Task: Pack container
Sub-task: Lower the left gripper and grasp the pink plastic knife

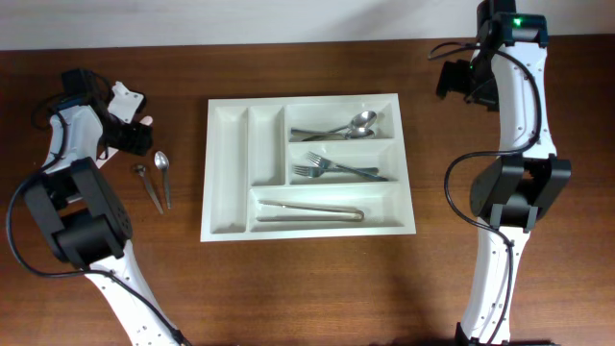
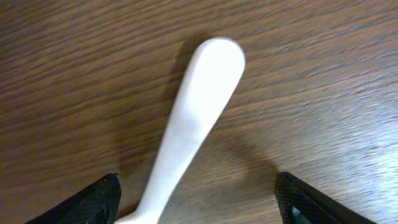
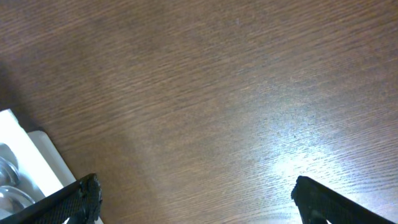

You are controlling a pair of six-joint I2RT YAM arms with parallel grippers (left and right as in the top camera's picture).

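Note:
The white container point(image 1: 228, 173) lies mid-table. Its right compartments hold spoons point(image 1: 348, 127) and forks point(image 1: 332, 170), and the long front one holds tongs point(image 1: 309, 210). The two narrow compartments on its left are bare. My left gripper point(image 1: 135, 137) is low over the table left of the container. In the left wrist view its fingers point(image 2: 93, 202) stand apart on either side of a white plastic utensil handle point(image 2: 199, 112) that lies on the wood; the handle is nearer the left finger. My right gripper point(image 3: 196, 199) hangs open over bare wood by the container's far right corner point(image 3: 18, 149).
Two metal spoons point(image 1: 160, 178) lie on the table between the left arm and the container. The left arm's base point(image 1: 82, 231) stands at the front left and the right arm's base point(image 1: 519, 197) at the right.

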